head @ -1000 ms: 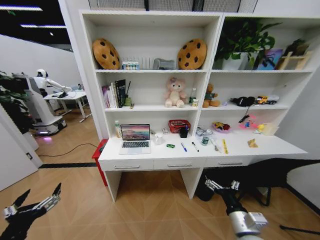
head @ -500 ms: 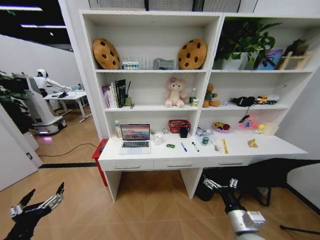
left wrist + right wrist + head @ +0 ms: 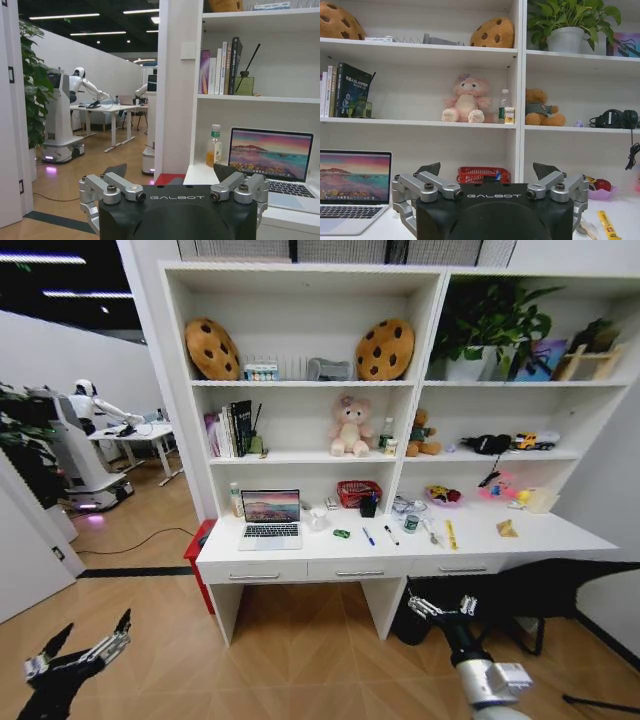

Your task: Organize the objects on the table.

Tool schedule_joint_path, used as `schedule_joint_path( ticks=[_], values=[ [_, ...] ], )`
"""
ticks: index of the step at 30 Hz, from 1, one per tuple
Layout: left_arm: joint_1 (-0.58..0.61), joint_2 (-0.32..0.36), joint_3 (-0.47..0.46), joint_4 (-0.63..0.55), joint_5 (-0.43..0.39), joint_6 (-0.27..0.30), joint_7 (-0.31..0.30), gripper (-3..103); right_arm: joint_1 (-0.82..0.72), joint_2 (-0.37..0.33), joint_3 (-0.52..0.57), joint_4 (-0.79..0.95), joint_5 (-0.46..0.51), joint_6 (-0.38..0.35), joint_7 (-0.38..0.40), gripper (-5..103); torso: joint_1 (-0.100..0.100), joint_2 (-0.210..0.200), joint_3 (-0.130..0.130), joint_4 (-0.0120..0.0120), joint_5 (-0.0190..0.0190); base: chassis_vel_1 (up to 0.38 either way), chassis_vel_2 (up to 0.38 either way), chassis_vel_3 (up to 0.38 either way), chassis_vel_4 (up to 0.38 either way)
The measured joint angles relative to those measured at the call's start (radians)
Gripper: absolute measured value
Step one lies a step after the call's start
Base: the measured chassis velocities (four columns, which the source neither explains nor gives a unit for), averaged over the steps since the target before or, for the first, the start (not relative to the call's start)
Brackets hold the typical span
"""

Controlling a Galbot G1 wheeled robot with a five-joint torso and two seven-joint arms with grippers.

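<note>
The long white table (image 3: 300, 552) stands a stretch ahead of me across open floor. On it sit an open silver laptop (image 3: 270, 517), a tiny green toy car (image 3: 342, 533), a blue pen (image 3: 368, 535) and a black pen (image 3: 390, 534). My left gripper (image 3: 92, 632) hangs low at the left, open and empty, well short of the table. My right gripper (image 3: 440, 603) is low at the right, also open and empty. The laptop (image 3: 270, 159) appears beyond the left gripper (image 3: 170, 172), and the laptop (image 3: 352, 185) also lies past the right gripper (image 3: 487, 170).
White shelves above the table hold books, cookie cushions, a pink plush bear (image 3: 350, 425) and a plant. A white mug (image 3: 318, 518) and a red basket (image 3: 357, 492) sit on the table. A black chair (image 3: 520, 592) stands right of the table, and another robot (image 3: 85, 445) is far left.
My left gripper has sunk a little and drifted slightly right. The right gripper and the things on the table have stayed put.
</note>
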Motion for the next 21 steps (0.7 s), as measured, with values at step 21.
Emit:
schedule_joint_path(
  ticks=[21],
  values=[
    [-0.005,0.004,-0.03,0.0,-0.031,0.002,0.0,98,-0.013,0.009,-0.008,0.014,-0.012,0.044,0.001,100,0.0,0.0,0.0,0.0005,-0.0001,-0.274,0.273,0.286,-0.287]
  ],
)
